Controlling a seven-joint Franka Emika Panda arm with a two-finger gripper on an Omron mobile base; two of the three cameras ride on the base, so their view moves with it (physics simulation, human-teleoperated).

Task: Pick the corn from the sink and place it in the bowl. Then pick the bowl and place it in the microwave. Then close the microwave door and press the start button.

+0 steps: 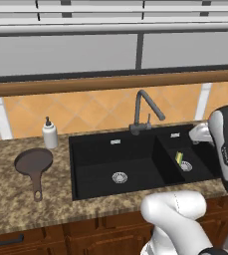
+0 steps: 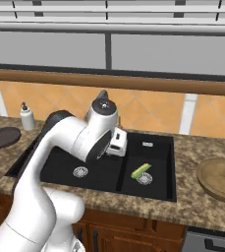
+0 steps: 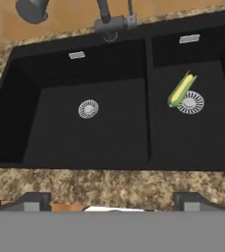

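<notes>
Lying diagonally in the smaller right basin of the sink [image 3: 148, 123], the corn [image 3: 181, 89] is found with its green end low and its side against the round steel drain [image 3: 191, 102]; the same placement is confirmed in the left base view [image 1: 179, 158] and the right base view [image 2: 141, 170]. The larger left basin is seen to hold nothing but its own drain [image 3: 88, 109].

The gripper [image 3: 113, 201] is held high above the front edge of the sink, over the speckled granite counter [image 3: 84, 182], and its camera is directed down into both basins. Its two dark finger tips are set wide apart at the bottom of the hand view, so the jaws are judged spread, with nothing between them. This posture is judged to be a survey position before descent.

The corn is offset to the right of the gripper's line, so a sideways shift is judged necessary before lowering. The tan-brown bowl [image 2: 220, 178] is placed on the counter to the right of the sink, near the corn's basin, which is judged to keep the transfer short.

A frying pan [image 1: 33, 163] and a soap dispenser [image 1: 49, 133] are noted left of the sink, well apart from the work. The gooseneck faucet [image 1: 146, 110] stands behind the larger left basin.
</notes>
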